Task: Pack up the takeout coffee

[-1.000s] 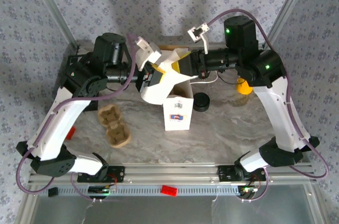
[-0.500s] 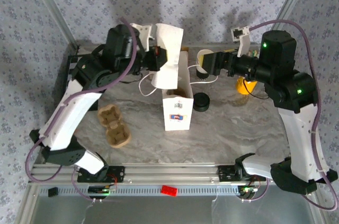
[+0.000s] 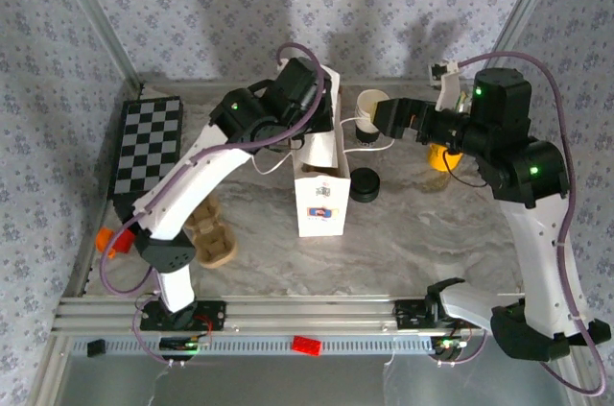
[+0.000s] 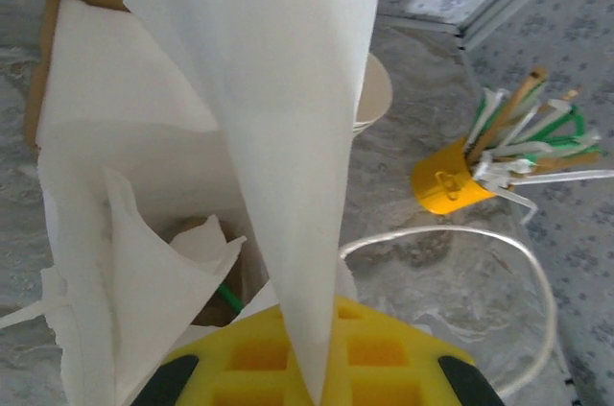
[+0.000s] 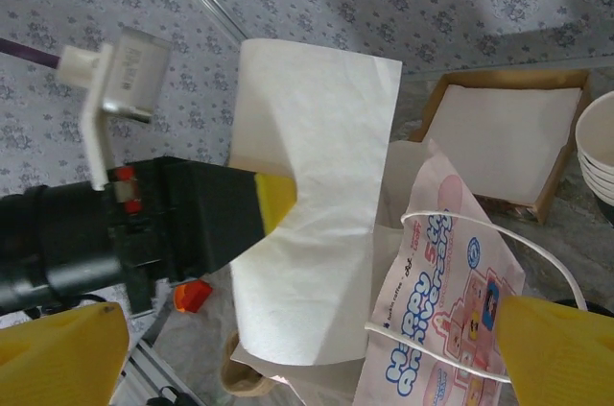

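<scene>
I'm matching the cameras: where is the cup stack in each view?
Top external: cup stack at the back, right of centre.
Left wrist: upper middle, half hidden behind the napkin.
Right wrist: at the right edge.
Shared landmark: the bag, left of and below the cups in each.

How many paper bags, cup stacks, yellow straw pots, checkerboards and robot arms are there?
White paper bag: 1
Stack of cream cups: 1
Yellow pot of straws: 1
Checkerboard: 1
Robot arms: 2
Total: 6
</scene>
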